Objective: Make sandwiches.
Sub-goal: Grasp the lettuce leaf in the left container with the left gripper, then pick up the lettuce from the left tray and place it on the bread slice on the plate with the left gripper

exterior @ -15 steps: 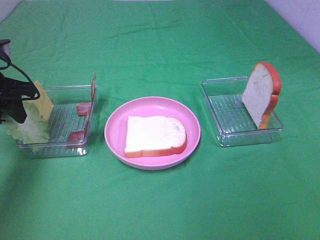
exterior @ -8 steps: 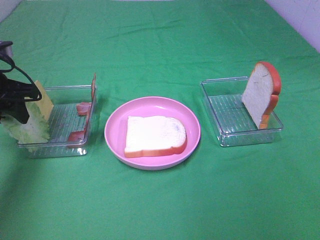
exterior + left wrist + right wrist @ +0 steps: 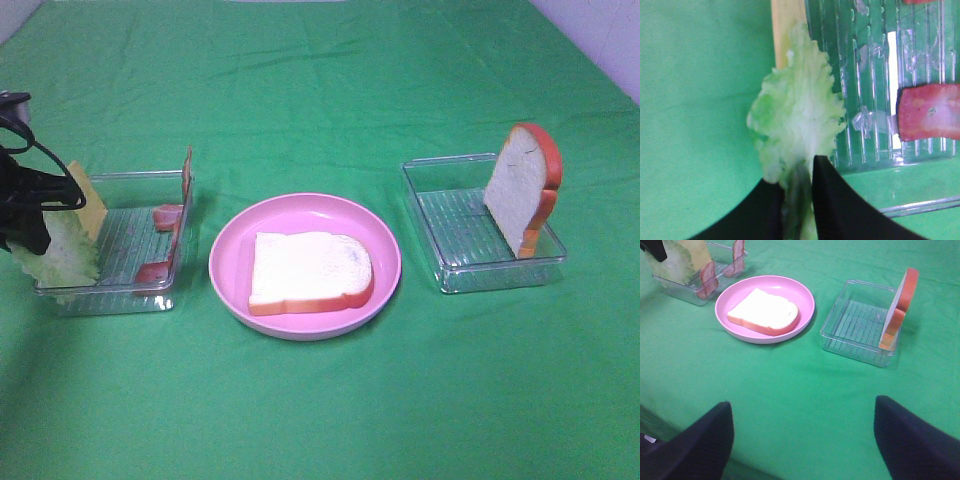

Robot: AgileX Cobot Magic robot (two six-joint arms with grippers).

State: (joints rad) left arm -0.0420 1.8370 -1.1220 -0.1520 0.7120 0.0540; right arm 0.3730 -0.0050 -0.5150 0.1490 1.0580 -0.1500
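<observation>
My left gripper (image 3: 27, 222) hangs at the left end of the left clear tray (image 3: 112, 301), its black fingers (image 3: 830, 195) closed on the stem of the pale green lettuce leaf (image 3: 797, 117), which leans there (image 3: 62, 252). Behind the leaf stands the yellow cheese slice (image 3: 90, 200). Pink-red bacon strips (image 3: 166, 215) lie and lean in the same tray. One bread slice (image 3: 310, 270) lies flat on the pink plate (image 3: 228, 250). A second bread slice (image 3: 525, 190) stands upright in the right tray (image 3: 450, 235). My right gripper (image 3: 800, 440) is open and high above the near cloth.
A green cloth covers the whole table. The two clear trays flank the plate. A white wall edge shows at the far right corner.
The left gripper's fingers have closed in on the lettuce stem, and that arm has lowered slightly. The plate, bread and right arm are unchanged.
</observation>
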